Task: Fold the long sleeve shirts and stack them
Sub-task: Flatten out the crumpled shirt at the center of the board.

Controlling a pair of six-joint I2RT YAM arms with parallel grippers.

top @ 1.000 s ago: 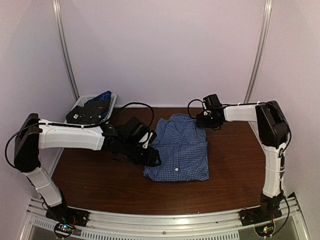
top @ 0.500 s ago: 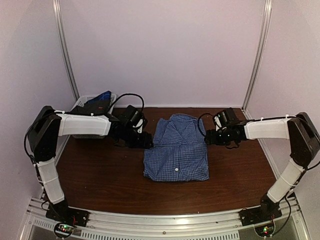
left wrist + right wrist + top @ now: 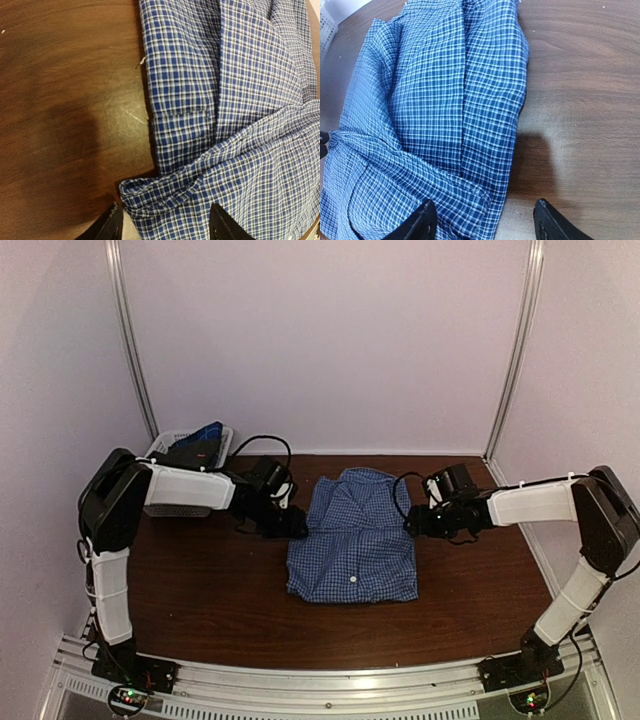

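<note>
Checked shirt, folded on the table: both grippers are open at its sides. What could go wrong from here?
1. The left gripper straddles only a loose folded edge of the checked shirt; closing there may catch one layer and pull the fold open.
2. The right gripper spans the shirt's edge and bare table; it may pinch little cloth and slip, tilting the lift.
</note>
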